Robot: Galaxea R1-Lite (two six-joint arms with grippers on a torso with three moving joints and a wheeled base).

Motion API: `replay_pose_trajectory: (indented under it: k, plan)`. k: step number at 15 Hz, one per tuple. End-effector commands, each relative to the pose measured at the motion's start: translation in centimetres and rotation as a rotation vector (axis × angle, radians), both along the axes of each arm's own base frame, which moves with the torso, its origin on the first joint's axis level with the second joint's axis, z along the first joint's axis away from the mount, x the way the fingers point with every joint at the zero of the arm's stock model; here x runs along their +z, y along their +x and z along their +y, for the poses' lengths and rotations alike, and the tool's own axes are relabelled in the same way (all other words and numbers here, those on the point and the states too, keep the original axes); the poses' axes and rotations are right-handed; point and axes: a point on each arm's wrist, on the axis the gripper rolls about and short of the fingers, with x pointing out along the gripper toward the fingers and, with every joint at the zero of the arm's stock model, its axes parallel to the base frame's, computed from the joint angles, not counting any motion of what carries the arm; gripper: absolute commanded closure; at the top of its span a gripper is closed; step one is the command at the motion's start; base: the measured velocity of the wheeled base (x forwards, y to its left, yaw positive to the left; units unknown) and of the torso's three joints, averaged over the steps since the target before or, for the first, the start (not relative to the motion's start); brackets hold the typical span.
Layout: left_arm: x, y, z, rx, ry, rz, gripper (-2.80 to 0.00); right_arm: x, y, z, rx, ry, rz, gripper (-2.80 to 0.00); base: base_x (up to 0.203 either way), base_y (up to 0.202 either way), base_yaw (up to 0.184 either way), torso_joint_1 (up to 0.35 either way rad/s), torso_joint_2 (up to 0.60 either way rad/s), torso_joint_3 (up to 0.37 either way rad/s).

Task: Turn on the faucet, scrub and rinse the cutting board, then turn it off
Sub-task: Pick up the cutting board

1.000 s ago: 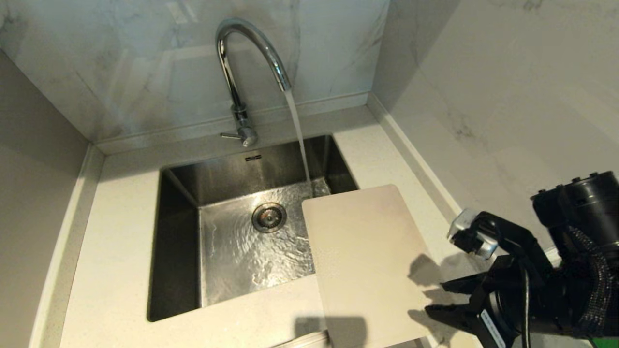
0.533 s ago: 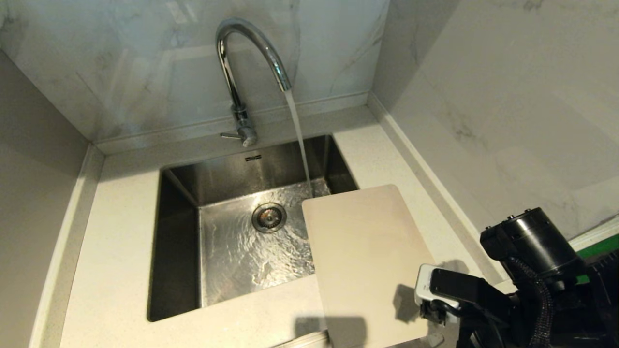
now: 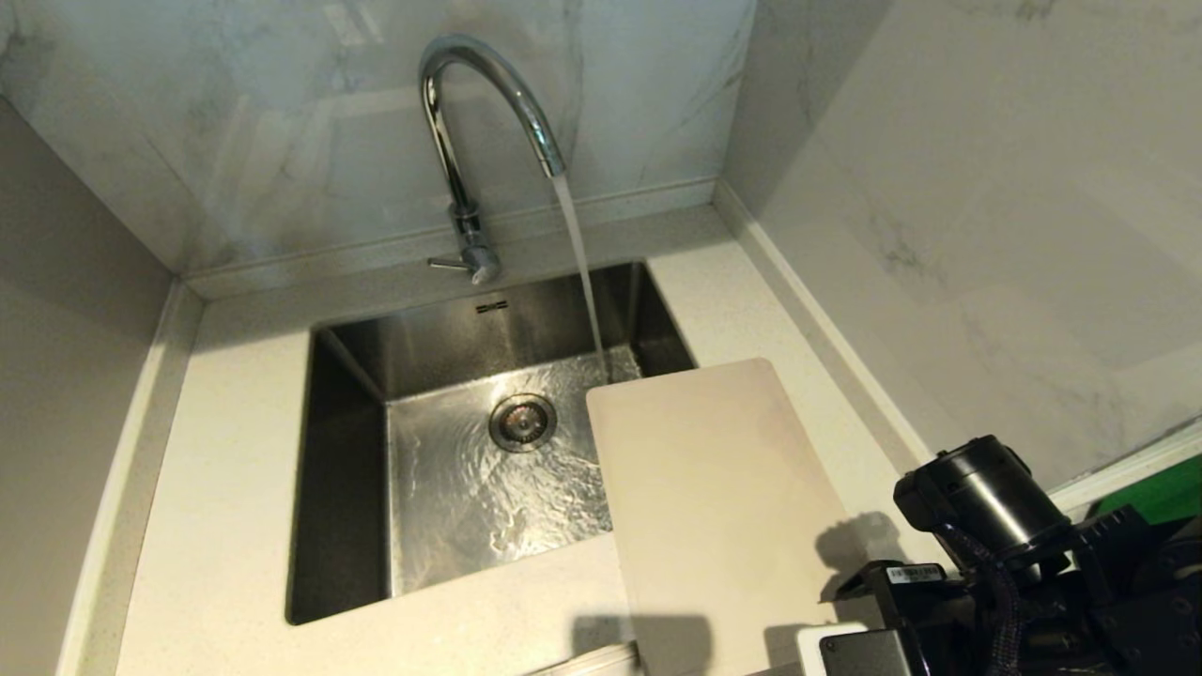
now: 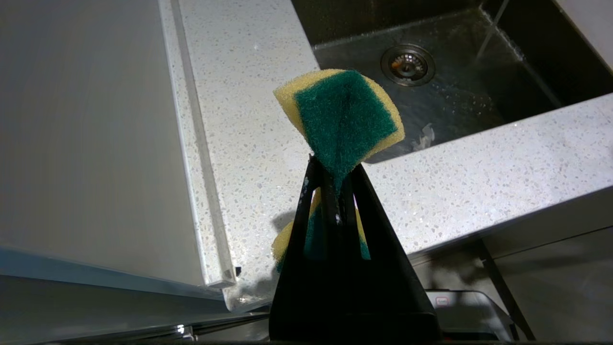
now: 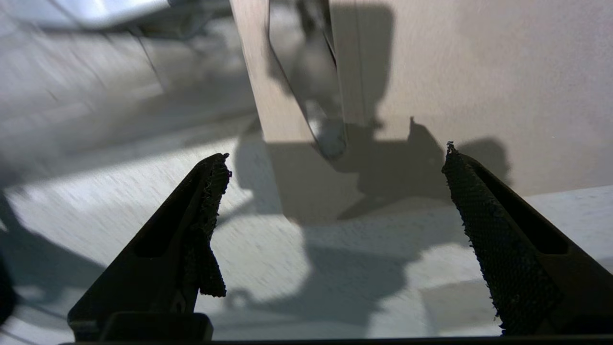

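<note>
Faucet runs; stream lands in the sink just beside the board's far corner. Lever sticks out sideways at the base.

Board lies flat on the bench, right of the sink, one long edge overhanging the basin. Likely parked there so it can be slid or tipped under the water. Slot handle sits at the near short edge, seen in the right wrist view.

Right end effector: jaws wide, empty, over the bench just short of the board's near edge by the slot. Reads as lining up for a grasp on that end.

Left end effector: clamped on a sponge, green pad outward, over the bench left of the sink. Ready for scrubbing; not yet near the board.
</note>
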Motion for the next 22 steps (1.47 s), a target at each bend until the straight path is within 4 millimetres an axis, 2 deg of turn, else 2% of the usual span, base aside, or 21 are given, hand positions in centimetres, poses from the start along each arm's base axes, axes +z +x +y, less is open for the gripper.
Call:
replay_pose_trajectory:
  k: [1,6,9,16,22]
  plan:
    - [-0.1,0.0,0.0,0.002,-0.002,0.004,0.00,-0.7,-0.5,0.5,0.056,-0.045,0.013,-2.80,0.000,0.000,0.000,0.000,0.00,0.000]
    - [-0.1,0.0,0.0,0.000,0.000,0.004,0.00,-3.6,0.0,2.0,0.097,-0.091,0.013,-2.80,0.000,0.000,0.000,0.000,0.00,0.000]
    - [-0.1,0.0,0.0,0.000,0.000,0.004,0.00,-4.2,-0.5,3.2,0.150,-0.098,0.033,-2.80,0.000,0.000,0.000,0.000,0.00,0.000]
    - [-0.1,0.0,0.0,0.001,-0.001,0.004,0.00,-5.6,-2.5,3.6,0.202,-0.129,0.098,-2.80,0.000,0.000,0.000,0.000,0.00,0.000]
    - [-0.1,0.0,0.0,0.000,0.000,0.004,0.00,-6.5,-2.3,3.7,0.179,-0.164,0.126,-2.80,0.000,0.000,0.000,0.000,0.00,0.000]
